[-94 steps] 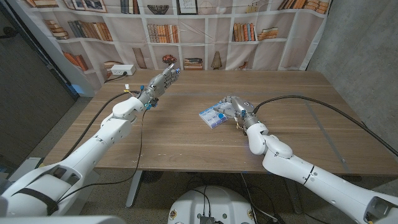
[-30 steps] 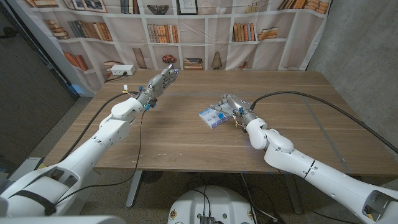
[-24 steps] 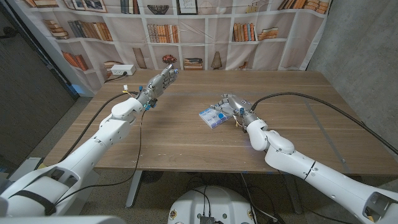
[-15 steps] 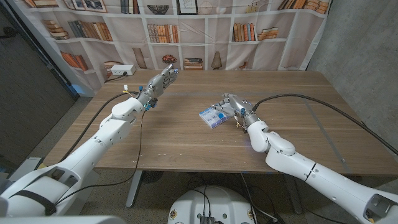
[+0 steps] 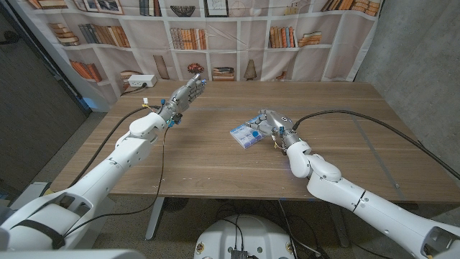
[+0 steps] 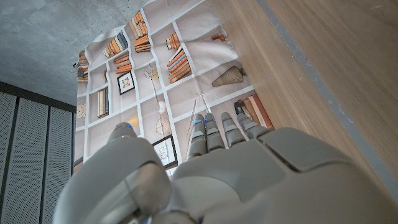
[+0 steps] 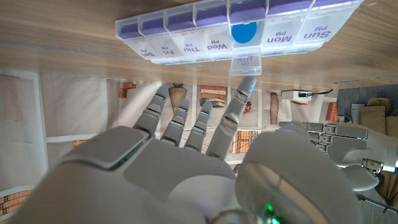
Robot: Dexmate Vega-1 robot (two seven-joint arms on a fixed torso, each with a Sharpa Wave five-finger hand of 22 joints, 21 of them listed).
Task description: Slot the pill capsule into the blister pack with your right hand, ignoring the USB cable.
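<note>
Your right hand (image 5: 269, 124) reaches over the wooden table (image 5: 215, 155) at the near edge of a weekly pill organizer (image 5: 246, 134) — the object in view is this lidded box, not a blister pack. In the right wrist view the organizer (image 7: 239, 28) appears as a row of translucent purple-edged compartments labelled by day, among them Sun, Mon, Wed and Thu. The Tue compartment stands open: its small lid (image 7: 245, 61) hangs out toward the hand, and a blue round object (image 7: 243, 32) lies inside that compartment. Whether this blue object is the pill capsule cannot be told from the pictures. One fingertip (image 7: 247, 84) of your right hand sits just at the open lid; the remaining fingers are extended and apart, and nothing is seen held in them.

Your left hand (image 5: 185, 92) is raised over the far left part of the table, well apart from the organizer, fingers extended and holding nothing. In the left wrist view this hand (image 6: 205, 177) points toward a printed bookshelf backdrop (image 6: 161, 74) — the same backdrop (image 5: 215, 36) stands behind the table in the head view.
</note>
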